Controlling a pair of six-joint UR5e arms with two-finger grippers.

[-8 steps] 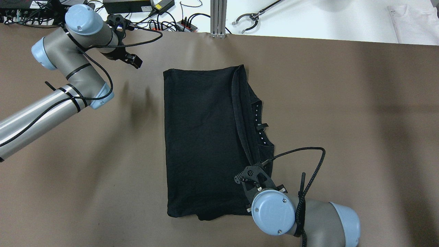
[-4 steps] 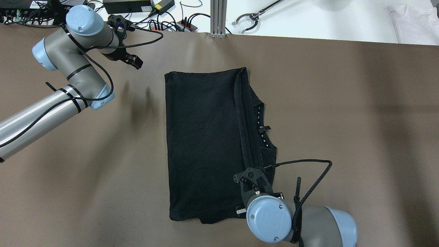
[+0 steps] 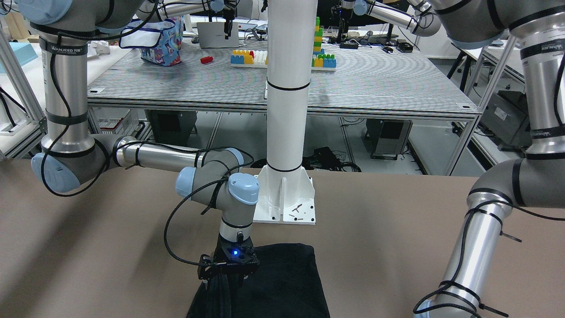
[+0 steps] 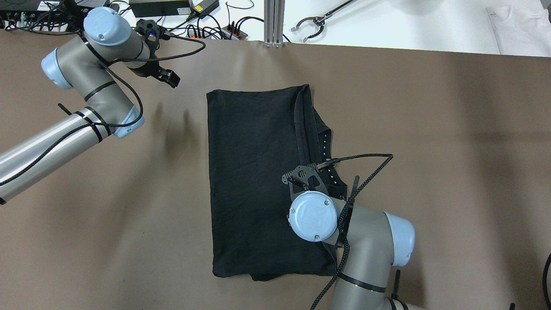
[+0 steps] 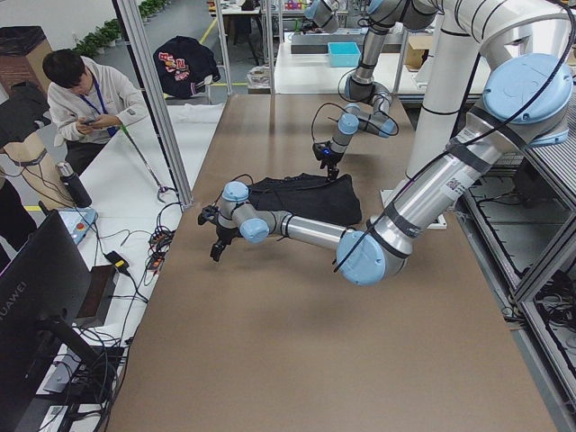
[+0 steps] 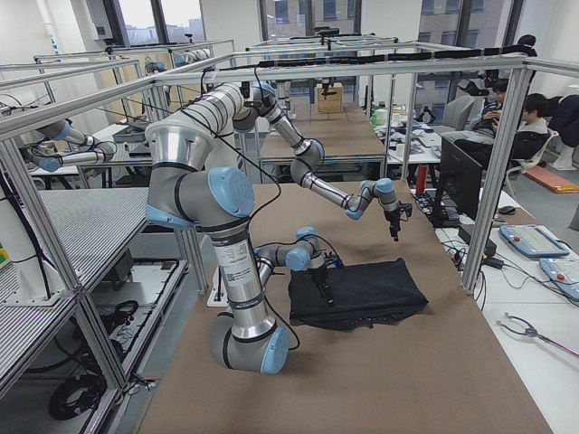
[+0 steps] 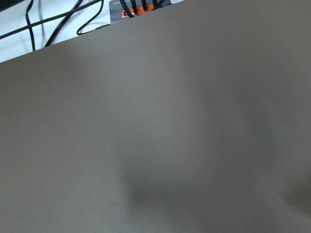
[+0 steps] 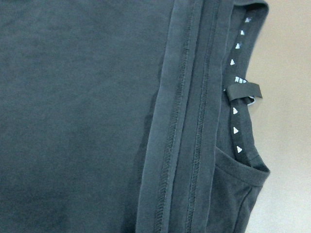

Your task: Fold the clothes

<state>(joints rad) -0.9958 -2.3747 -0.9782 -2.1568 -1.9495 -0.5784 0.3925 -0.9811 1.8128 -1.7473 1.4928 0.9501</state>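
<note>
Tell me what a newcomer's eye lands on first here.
The black cloth, folded into a tall rectangle in the middle of the table, with a stitched hem and neck opening along its right side. The right gripper hangs over that hem; the left gripper hovers above bare table beyond the cloth's far left corner.

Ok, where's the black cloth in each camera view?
Front-facing: black cloth bottom centre, cut off.
Overhead: cloth at centre.
Exterior left: cloth mid-frame, beyond the near arm.
Exterior right: cloth lower centre-right.
Left wrist: not in it.
Right wrist: cloth fills most of it.
Shared landmark, exterior views: right arm's blue wrist cap above its hem.
</note>
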